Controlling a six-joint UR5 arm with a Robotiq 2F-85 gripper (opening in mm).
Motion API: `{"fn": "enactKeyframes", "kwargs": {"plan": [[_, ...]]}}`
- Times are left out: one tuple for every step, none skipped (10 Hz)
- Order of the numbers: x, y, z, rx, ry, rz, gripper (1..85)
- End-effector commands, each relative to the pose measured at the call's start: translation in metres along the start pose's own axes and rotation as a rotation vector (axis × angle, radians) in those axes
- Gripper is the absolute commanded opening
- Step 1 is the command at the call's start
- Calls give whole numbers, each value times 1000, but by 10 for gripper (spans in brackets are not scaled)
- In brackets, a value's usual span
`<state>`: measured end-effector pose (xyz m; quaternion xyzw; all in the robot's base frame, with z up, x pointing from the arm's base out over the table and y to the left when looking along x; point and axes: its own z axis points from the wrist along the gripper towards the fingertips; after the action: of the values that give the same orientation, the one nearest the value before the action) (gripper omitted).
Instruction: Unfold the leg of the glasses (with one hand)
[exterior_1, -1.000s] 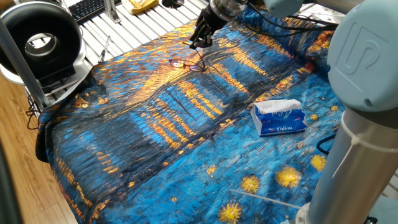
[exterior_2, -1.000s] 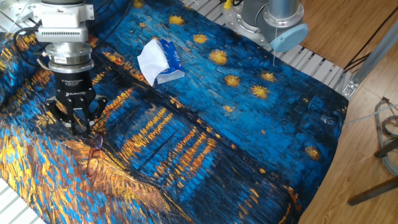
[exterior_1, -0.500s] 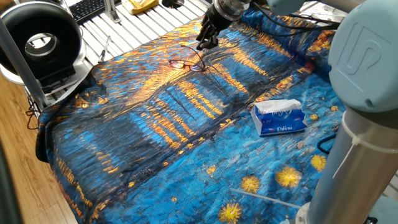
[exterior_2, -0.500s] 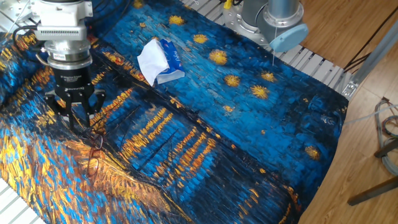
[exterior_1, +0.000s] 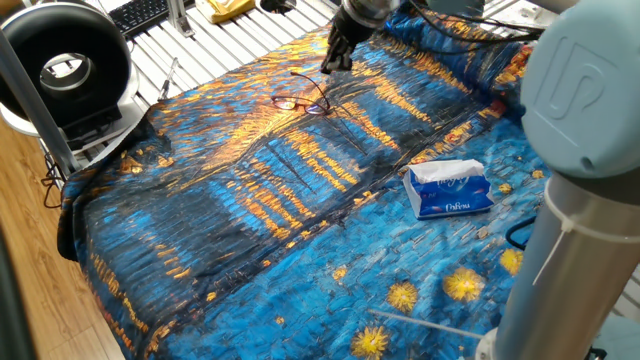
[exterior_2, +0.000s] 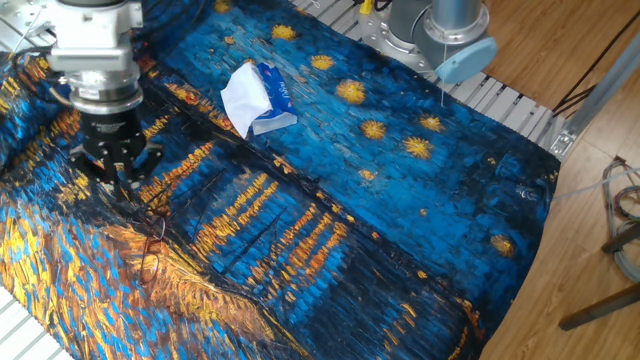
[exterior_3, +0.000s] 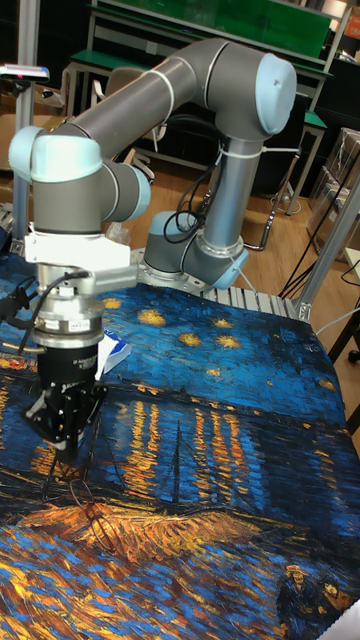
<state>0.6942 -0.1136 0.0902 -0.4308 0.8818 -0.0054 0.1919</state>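
Observation:
The glasses (exterior_1: 300, 101) lie on the painted cloth at the far side, a thin dark wire frame with two small lenses. One slim leg sticks out from the frame toward the back. They show faintly in the other fixed view (exterior_2: 151, 248) and the tall view (exterior_3: 86, 500). My gripper (exterior_1: 328, 67) hangs just behind and above them, clear of the frame, with its fingers drawn together. I make out nothing between the fingertips. It points down at a slant in the other fixed view (exterior_2: 124, 184) and the tall view (exterior_3: 64, 452).
A blue-and-white tissue pack (exterior_1: 449, 189) lies on the cloth to the right, also in the other fixed view (exterior_2: 256, 95). A black round fan (exterior_1: 62, 70) and a keyboard (exterior_1: 140, 12) stand beyond the table's far-left edge. The arm's base (exterior_2: 437, 30) is at the table edge.
The gripper has drawn back from the glasses toward the far edge. The glasses have stayed where they were on the cloth.

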Motion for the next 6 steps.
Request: {"fn": "enactKeyframes", "kwargs": {"plan": [[-26, -12, 3, 1, 36, 31, 70], [-30, -17, 3, 12, 60, 33, 10], [-36, -17, 3, 6, 67, 44, 10], [-43, -18, 5, 9, 78, 46, 10], [-52, -19, 5, 16, 96, 51, 10], [-59, -20, 3, 21, 110, 61, 10]]}}
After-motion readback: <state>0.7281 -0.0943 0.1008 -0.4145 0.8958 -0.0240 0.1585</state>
